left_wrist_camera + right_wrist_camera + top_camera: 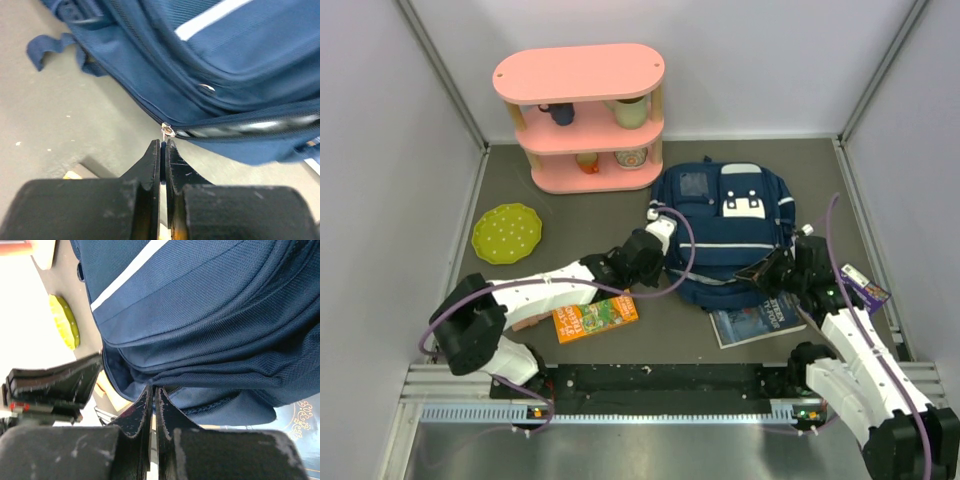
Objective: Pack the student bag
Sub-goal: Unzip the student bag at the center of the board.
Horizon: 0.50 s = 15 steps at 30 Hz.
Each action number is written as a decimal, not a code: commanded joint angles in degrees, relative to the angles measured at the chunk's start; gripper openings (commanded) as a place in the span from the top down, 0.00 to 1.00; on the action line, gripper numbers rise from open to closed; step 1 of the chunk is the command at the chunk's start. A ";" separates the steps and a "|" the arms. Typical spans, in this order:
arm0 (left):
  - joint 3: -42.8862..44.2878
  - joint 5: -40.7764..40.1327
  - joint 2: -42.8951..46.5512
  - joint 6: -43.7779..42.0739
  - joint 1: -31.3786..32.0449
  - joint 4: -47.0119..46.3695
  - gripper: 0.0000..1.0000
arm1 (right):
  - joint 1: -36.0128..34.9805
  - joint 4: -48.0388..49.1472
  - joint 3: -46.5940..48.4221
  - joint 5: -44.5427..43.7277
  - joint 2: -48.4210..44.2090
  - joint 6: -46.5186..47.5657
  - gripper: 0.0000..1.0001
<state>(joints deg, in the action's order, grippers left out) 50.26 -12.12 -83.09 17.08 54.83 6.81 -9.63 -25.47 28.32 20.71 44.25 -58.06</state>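
The student bag (730, 225) is a navy backpack with white stripes, lying flat in the middle of the table. My left gripper (655, 262) is at the bag's near-left edge. In the left wrist view it (163, 146) is shut on a thin blue zipper pull just below the metal slider (167, 131) of the bag (235, 65); the zip gapes to the right. My right gripper (772, 270) is at the bag's near-right edge. In the right wrist view it (153, 391) is shut on the fabric edge of the bag (210, 305).
An orange book (595, 318) lies by the left arm, and a dark blue book (757, 318) lies under the bag's near edge. A small purple item (865, 288) is at the right. A green plate (507, 232) and a pink shelf (582, 115) with cups stand at the back left.
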 commanded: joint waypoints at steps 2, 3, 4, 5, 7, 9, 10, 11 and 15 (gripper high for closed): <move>5.18 -3.45 -4.01 -0.46 -5.52 3.74 1.00 | 0.22 2.79 4.55 -0.33 -0.92 1.99 1.00; 6.16 -1.00 -4.53 -0.90 -5.52 3.83 0.92 | 0.22 3.41 4.99 1.07 -0.22 2.08 1.00; 6.86 -0.11 -4.54 -1.00 -5.52 3.74 0.85 | 0.22 3.85 5.26 1.96 0.13 2.42 1.00; 7.56 0.34 -3.75 -0.74 -5.43 3.65 0.61 | 0.22 4.90 6.04 2.75 0.66 2.69 1.00; 7.14 -0.96 -2.09 -0.21 -5.43 3.74 0.43 | 0.22 5.35 6.92 4.51 1.98 3.13 1.00; 5.91 -2.99 2.02 0.32 -5.78 3.30 0.27 | 0.05 5.52 8.33 4.69 2.68 3.83 1.00; 4.34 -3.43 3.53 -0.03 -5.96 2.78 0.23 | 0.13 5.61 8.60 4.86 3.29 4.70 1.00; 3.80 -3.35 6.33 -0.47 -6.22 2.25 0.20 | 0.05 5.44 9.21 5.04 3.65 5.15 1.00; 2.56 -0.63 12.06 -2.49 -6.66 2.86 0.10 | 0.05 -0.52 10.18 -3.18 3.30 8.22 0.67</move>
<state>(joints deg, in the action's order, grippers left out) 53.45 -13.54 -78.19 16.60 48.71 11.38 -9.58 -22.61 35.07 23.79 47.92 -53.98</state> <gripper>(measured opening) 0.880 0.206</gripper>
